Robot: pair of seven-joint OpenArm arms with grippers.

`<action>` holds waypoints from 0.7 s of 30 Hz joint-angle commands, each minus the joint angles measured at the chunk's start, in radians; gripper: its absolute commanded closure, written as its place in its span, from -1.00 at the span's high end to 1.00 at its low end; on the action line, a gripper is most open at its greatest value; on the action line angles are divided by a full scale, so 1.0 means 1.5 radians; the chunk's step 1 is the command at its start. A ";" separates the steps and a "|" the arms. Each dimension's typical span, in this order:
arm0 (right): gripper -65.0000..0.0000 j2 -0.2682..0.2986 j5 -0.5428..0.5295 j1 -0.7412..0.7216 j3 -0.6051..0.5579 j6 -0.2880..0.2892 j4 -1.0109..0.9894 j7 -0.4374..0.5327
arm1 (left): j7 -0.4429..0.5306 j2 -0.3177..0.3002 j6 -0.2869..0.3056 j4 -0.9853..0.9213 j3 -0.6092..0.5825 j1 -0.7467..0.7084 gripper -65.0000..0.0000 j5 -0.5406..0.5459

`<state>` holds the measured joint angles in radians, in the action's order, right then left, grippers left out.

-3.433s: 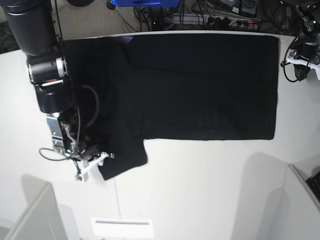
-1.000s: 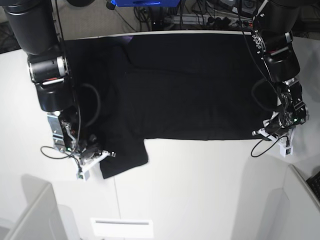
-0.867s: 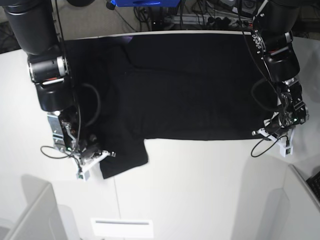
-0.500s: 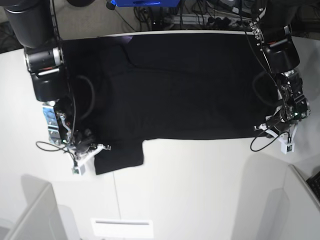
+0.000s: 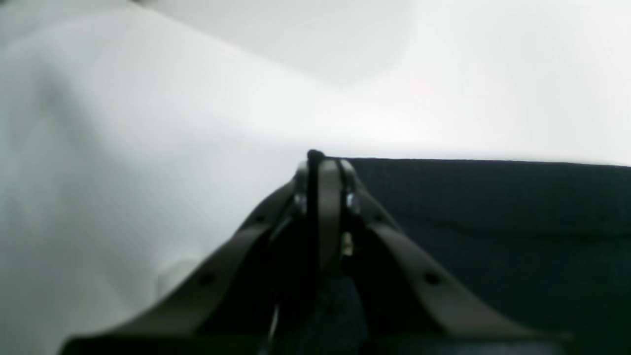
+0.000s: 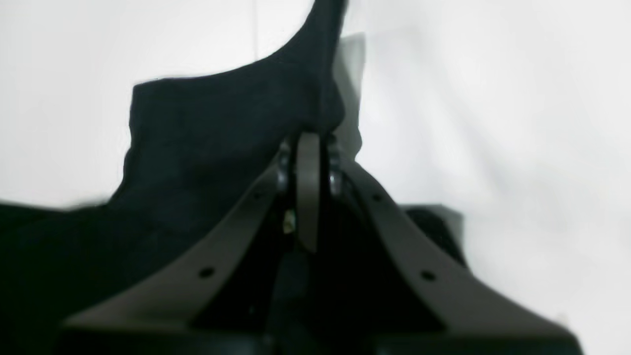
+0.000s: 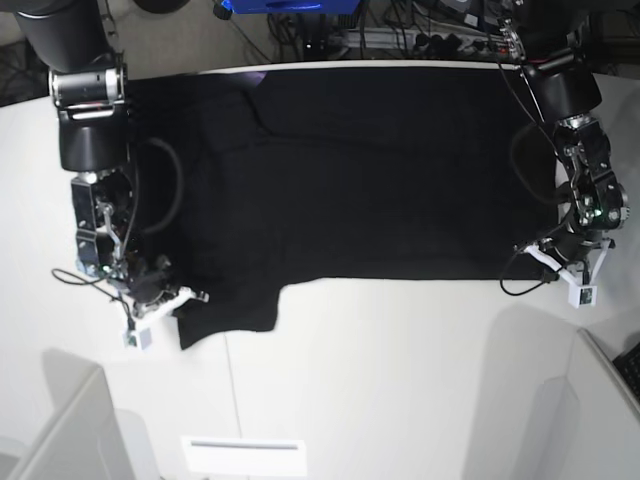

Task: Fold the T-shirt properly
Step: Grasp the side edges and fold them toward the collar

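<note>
Left gripper [image 7: 562, 262] is clamped shut on the T-shirt [image 7: 370, 170] at its hem corner, about 4 o'clock of the cloth in the base view. Right gripper [image 7: 168, 303] is pinched shut on the sleeve [image 7: 225, 310] edge, about 8 o'clock.

The T-shirt lies flat, plain black side up, on the white table [image 7: 400, 380]. Its long axis runs 9 to 3 o'clock; sleeve end at 9, hem at 3. The near sleeve sticks out toward 6 o'clock at lower left.

Left wrist view shows what base cannot: fingertips [image 5: 329, 170] pressed together with a thin bit of black fabric at the tip, straight cloth edge [image 5: 493, 160] running off toward 3 o'clock, bare table beyond.

Right wrist view shows the closed gripper [image 6: 308, 148] biting the sleeve, the cloth [image 6: 207, 128] bunched and lifted, rising to 12 o'clock out of frame.

Only the base view shows the whole shirt outline, both arms, and cables [image 7: 400, 35] past the far table edge at 12 o'clock.
</note>
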<state>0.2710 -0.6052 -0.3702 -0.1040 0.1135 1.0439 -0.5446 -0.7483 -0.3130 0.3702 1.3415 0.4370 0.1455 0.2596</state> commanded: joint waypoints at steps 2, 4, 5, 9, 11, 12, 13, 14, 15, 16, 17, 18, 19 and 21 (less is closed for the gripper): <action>-1.00 0.015 -0.005 -0.005 0.004 0.001 0.029 0.013 | 0.012 -0.009 0.000 0.035 0.003 -0.002 -1.00 0.003; -1.00 0.015 -0.005 0.007 0.004 0.001 0.043 0.013 | 0.012 -0.003 0.000 0.050 0.003 -0.014 -1.00 0.004; -1.00 0.015 -0.005 0.013 0.004 0.001 0.050 0.013 | 0.012 -0.001 0.000 0.056 0.005 -0.019 -1.00 0.007; -1.00 0.015 -0.007 0.034 0.004 0.001 0.075 0.013 | 0.002 -0.002 0.000 0.091 0.047 -0.057 -1.00 0.083; -1.00 0.015 -0.008 0.042 0.005 0.001 0.086 0.013 | -0.022 -0.002 0.000 0.116 0.055 -0.078 -1.00 0.119; -1.00 0.015 -0.008 0.046 0.005 0.001 0.092 0.013 | -0.031 -0.003 0.000 0.128 0.057 -0.086 -1.00 0.131; -1.00 0.015 -0.008 0.050 0.005 0.001 0.099 0.013 | -0.036 -0.003 0.000 0.142 0.058 -0.095 -1.00 0.139; -1.00 0.015 -0.008 0.054 0.005 0.001 0.110 0.013 | -0.036 -0.003 -0.001 0.160 0.058 -0.108 -1.00 0.145; -1.00 0.015 -0.007 0.059 0.005 0.000 0.118 0.013 | -0.036 -0.003 -0.001 0.173 0.058 -0.119 -1.00 0.146; -1.00 0.015 -0.007 0.063 0.005 0.000 0.127 0.013 | -0.036 -0.003 -0.001 0.185 0.058 -0.127 -1.00 0.149; -1.00 0.015 -0.006 0.069 0.005 0.000 0.135 0.013 | -0.036 -0.003 -0.001 0.200 0.059 -0.138 -1.00 0.150; -1.00 0.015 -0.006 0.073 0.005 -0.007 0.142 0.013 | -0.036 -0.003 -0.001 0.214 0.059 -0.150 -1.00 0.150; -1.00 0.015 -0.006 0.078 0.005 -0.017 0.148 0.013 | -0.037 -0.002 -0.001 0.227 0.059 -0.159 -1.00 0.150; -1.00 0.015 -0.007 0.086 0.005 -0.035 0.160 0.013 | -0.037 -0.002 -0.001 0.257 0.059 -0.179 -1.00 0.150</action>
<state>0.2821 -0.6056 -0.2192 -0.1036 0.0608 1.2648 -0.5465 -0.8253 -0.3019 0.3668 1.7050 0.5198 -0.1379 0.4713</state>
